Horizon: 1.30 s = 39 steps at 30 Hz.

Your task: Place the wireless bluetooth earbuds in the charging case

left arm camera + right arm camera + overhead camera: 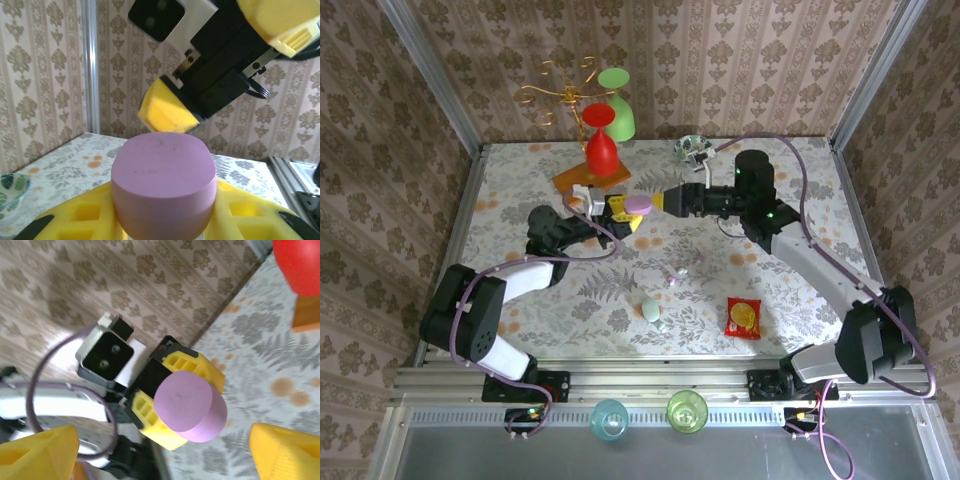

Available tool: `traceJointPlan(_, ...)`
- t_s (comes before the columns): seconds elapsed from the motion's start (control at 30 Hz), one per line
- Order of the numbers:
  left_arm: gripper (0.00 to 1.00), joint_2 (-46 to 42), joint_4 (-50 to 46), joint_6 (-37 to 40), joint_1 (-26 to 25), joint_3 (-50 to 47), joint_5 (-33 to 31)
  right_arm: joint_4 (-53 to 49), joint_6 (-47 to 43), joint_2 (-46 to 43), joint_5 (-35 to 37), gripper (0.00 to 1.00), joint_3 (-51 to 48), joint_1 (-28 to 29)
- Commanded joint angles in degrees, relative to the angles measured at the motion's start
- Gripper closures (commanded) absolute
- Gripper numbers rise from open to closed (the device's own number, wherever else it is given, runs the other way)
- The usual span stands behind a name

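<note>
The left gripper [626,213] pinches the lilac case [639,205], holding it clear of the table [510,210] toward the back. Just right of it, the right gripper [660,202] faces the case's flat top with its jaws spread wide; whether a tip touches the case I cannot tell. The earbuds [676,275] lie loose on the table nearer the front, well apart from the case. Further right lies a red packet [743,316].

Bright, even light; wrist-cam fg blurry (shadows faint).
</note>
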Motion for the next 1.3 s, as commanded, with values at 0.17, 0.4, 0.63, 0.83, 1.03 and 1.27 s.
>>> traceJointPlan(0.17,0.74,-1.1,2.0,-3.6,-1.1,0.1,3.9,-19.9,-30.3,-0.4,10.6,0.14,5.5,5.3)
traceJointPlan(0.4,0.74,-1.4,2.1,-4.1,-1.1,0.5,5.0,-17.1,-27.9,2.3,15.0,0.19,6.6,5.3)
traceJointPlan(0.63,0.74,-1.8,2.1,-4.7,-2.8,0.7,5.6,-18.7,-29.4,3.9,17.3,0.20,8.4,5.3)
traceJointPlan(0.83,0.74,-1.8,2.1,-2.6,-2.8,-0.6,5.9,-14.6,-24.9,3.5,19.0,0.24,8.0,4.4)
traceJointPlan(1.03,0.74,-2.2,2.1,-1.4,-3.0,-1.1,6.3,-13.0,-22.0,3.9,18.7,0.25,8.0,2.8)
traceJointPlan(1.27,0.74,-2.7,2.2,-0.7,-3.2,-1.3,6.7,-14.9,-21.6,5.6,19.0,0.25,10.1,2.8)
